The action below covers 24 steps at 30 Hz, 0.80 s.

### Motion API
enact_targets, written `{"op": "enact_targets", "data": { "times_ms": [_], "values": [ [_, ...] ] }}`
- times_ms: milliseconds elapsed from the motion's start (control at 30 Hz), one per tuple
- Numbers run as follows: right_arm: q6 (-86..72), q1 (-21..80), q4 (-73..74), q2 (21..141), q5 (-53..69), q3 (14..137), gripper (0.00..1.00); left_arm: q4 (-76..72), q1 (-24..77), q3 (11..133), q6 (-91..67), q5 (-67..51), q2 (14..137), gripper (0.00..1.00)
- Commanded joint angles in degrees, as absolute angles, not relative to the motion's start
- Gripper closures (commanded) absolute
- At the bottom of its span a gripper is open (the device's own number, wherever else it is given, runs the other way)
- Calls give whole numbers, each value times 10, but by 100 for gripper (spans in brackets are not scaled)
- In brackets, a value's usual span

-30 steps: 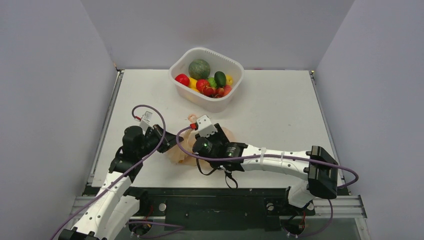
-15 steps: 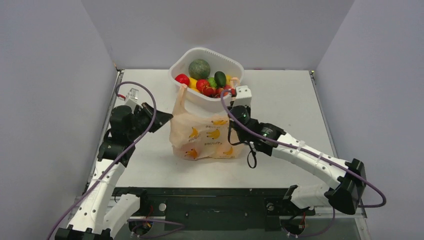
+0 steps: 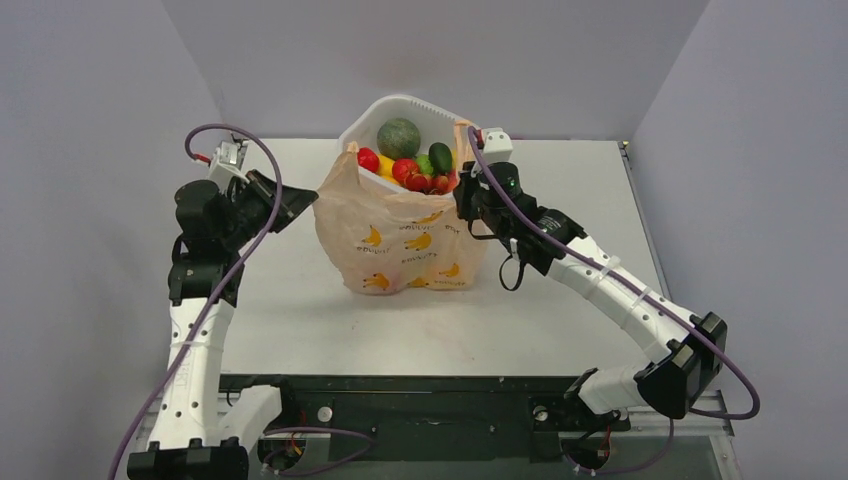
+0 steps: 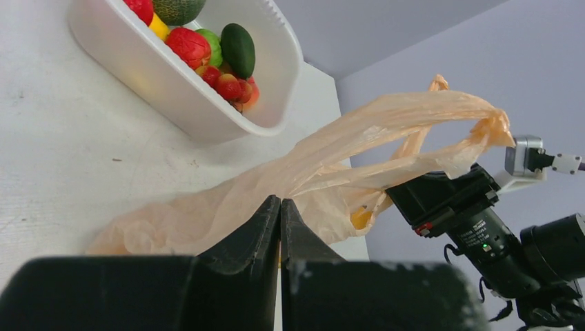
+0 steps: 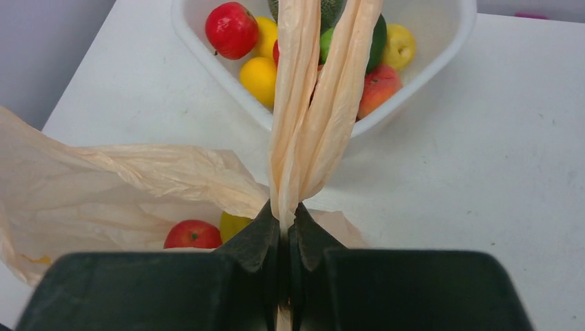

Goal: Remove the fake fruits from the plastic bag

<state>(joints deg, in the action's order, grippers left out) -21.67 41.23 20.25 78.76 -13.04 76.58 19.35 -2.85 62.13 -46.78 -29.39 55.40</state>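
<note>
The peach-orange plastic bag (image 3: 400,245) with banana prints hangs stretched between both grippers, its bottom on the table. My left gripper (image 3: 312,197) is shut on the bag's left rim (image 4: 227,207). My right gripper (image 3: 460,197) is shut on the bag's right loop handle (image 5: 314,103). In the right wrist view a red fake fruit (image 5: 192,234) and a yellow-green one (image 5: 233,224) show inside the bag (image 5: 103,179). The bag's handles reach up in front of the tub.
A white tub (image 3: 412,108) at the back of the table holds a dark-green melon (image 3: 398,137) and several small fruits. It also shows in the left wrist view (image 4: 172,96) and the right wrist view (image 5: 441,41). Grey walls stand on both sides.
Both grippers have risen and moved apart and away from the arm bases, lifting the bag from a crumpled heap to an upright, spread shape in front of the tub.
</note>
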Motion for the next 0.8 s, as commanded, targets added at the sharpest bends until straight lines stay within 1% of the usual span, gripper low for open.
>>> {"op": "enact_targets", "data": {
  "times_ms": [0, 133, 267, 333, 367, 400, 433, 467, 500, 533, 600, 633, 700, 767],
  "values": [
    [-211, 410, 181, 772, -91, 788, 100, 185, -33, 605, -457, -333, 505, 100],
    [-229, 411, 151, 756, -49, 721, 100, 236, -33, 538, -434, -334, 438, 100],
    [-266, 421, 119, 724, -8, 608, 98, 353, -33, 501, -384, -319, 370, 100],
    [-273, 432, 118, 696, -9, 567, 97, 401, -31, 496, -363, -302, 339, 87],
    [-275, 438, 120, 675, -18, 556, 97, 416, -30, 502, -358, -291, 323, 85],
    [-280, 442, 121, 663, -22, 535, 95, 439, -27, 506, -350, -268, 316, 80],
    [-282, 449, 122, 640, -27, 526, 92, 446, -26, 517, -349, -248, 303, 76],
    [-285, 452, 122, 619, -29, 511, 87, 450, -25, 522, -347, -242, 298, 70],
    [-286, 458, 125, 610, -36, 506, 85, 447, -25, 534, -346, -237, 291, 68],
    [-289, 461, 135, 594, -41, 500, 81, 437, -24, 540, -346, -240, 290, 62],
    [-293, 465, 153, 576, -54, 498, 78, 408, -23, 558, -353, -265, 300, 58],
    [-295, 467, 159, 571, -63, 498, 77, 396, -23, 564, -362, -297, 315, 57],
    [-315, 468, 184, 558, -83, 497, 70, 331, -20, 563, -382, -360, 341, 57],
    [-338, 469, 192, 547, -91, 492, 61, 291, -13, 552, -402, -418, 370, 57]
  ]
}}
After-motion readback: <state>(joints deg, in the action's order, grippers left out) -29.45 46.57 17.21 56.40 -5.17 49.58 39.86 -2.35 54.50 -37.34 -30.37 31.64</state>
